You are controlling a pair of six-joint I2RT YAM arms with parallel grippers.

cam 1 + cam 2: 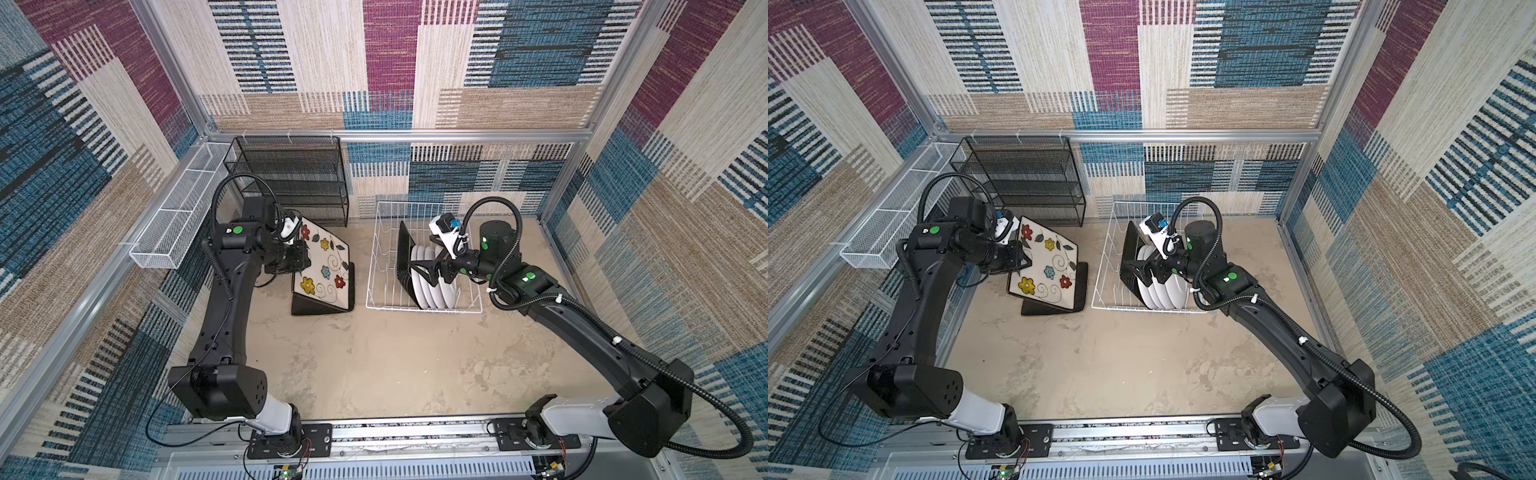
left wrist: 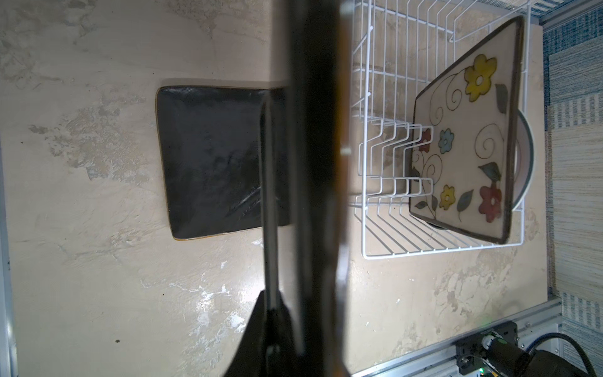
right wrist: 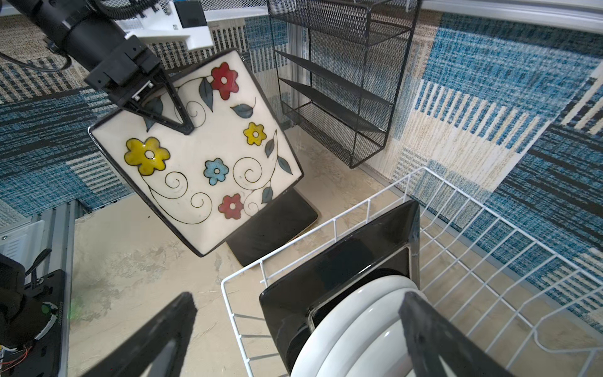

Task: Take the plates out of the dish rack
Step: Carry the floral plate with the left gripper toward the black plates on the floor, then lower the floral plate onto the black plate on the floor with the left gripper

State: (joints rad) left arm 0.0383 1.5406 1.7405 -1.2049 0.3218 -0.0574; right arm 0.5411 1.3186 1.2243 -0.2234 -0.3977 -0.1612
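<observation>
The flowered square plate [image 1: 322, 266] is clenched in my left hand [image 3: 182, 125], tilted above a black-backed plate [image 1: 316, 306] lying on the tabletop [image 1: 374, 365]; rightward, my released right hand [image 1: 424, 272] hovers over the standing plates [image 1: 434, 289] in the dish rack [image 1: 395, 308].

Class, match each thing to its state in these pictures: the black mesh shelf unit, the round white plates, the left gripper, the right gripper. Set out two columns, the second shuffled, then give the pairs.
Column A
1. black mesh shelf unit
2. round white plates
3. left gripper
4. right gripper

Column B
a. jaws open over the plates in the rack
b. standing by the back wall
c. jaws shut on a tilted cream square flowered plate
d. standing on edge in the white wire dish rack

Pairs: 1-b, 2-d, 3-c, 4-a
</observation>
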